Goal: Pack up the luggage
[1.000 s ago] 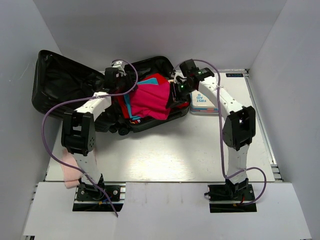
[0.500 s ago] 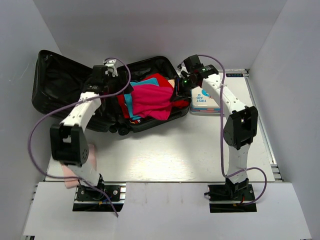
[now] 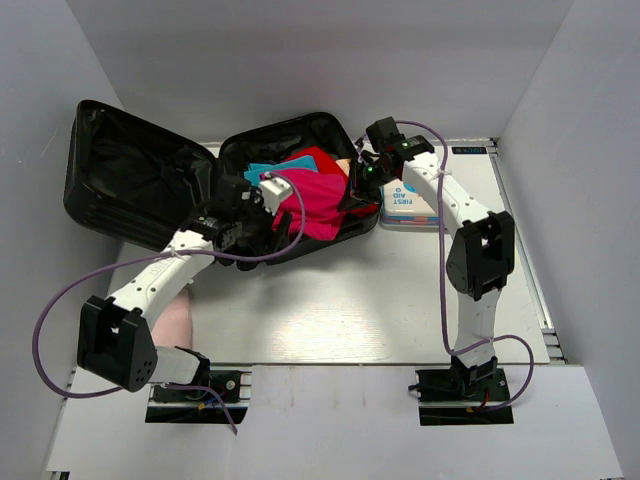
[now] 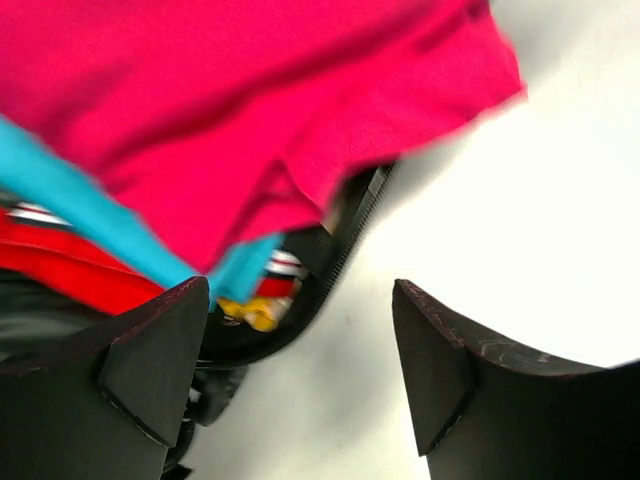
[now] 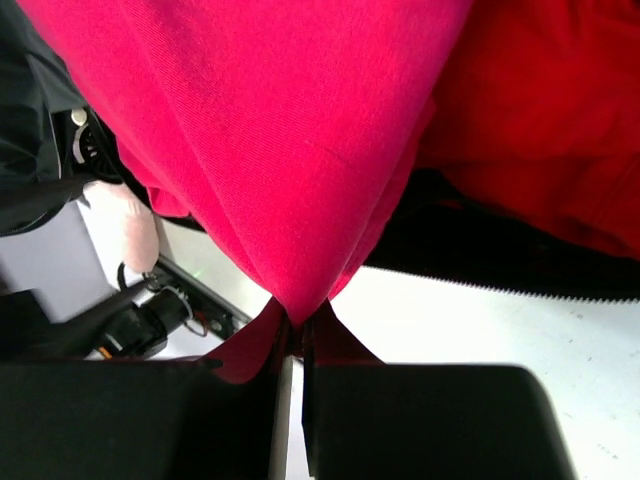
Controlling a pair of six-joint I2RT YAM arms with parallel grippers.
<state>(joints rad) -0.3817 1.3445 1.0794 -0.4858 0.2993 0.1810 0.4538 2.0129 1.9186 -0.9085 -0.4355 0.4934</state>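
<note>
1. Right hand [image 5: 290,345]: the fingers are pressed together on a gathered fold of the pink garment [image 5: 270,150], pinched at the right side of the luggage [image 3: 130,185]. The grip seems meant to steer this loose corner inward.
2. Left hand [image 4: 300,350]: the fingers stand apart with nothing between them. It is poised over the near rim of the case, where the pink cloth overhangs the zip edge toward the desk [image 3: 350,310]. It looks placed to take or tuck that hanging hem.
3. Luggage: this lies opened out at the far side of the desk, left of centre. The lid half is thrown back to the left and the filled half is on the right. The shell is rigid, black and ribbed; the lining is glossy black fabric, creased. Small wheels show at the near edge.
4. Contents: the pink garment, a soft matte cloth that drapes in folds, lies on top. Under it are a red garment [image 5: 540,130] and a turquoise garment [image 4: 90,230], with scraps of yellow and striped cloth at the rim. The heap seems to spill over the rim, so it probably needs gathering in before the lid can shut.
5. First-aid tin [image 3: 408,205]: a flat, rectangular box, white and blue, rests on the desk just beside the right end of the case. It is not packed.
</note>
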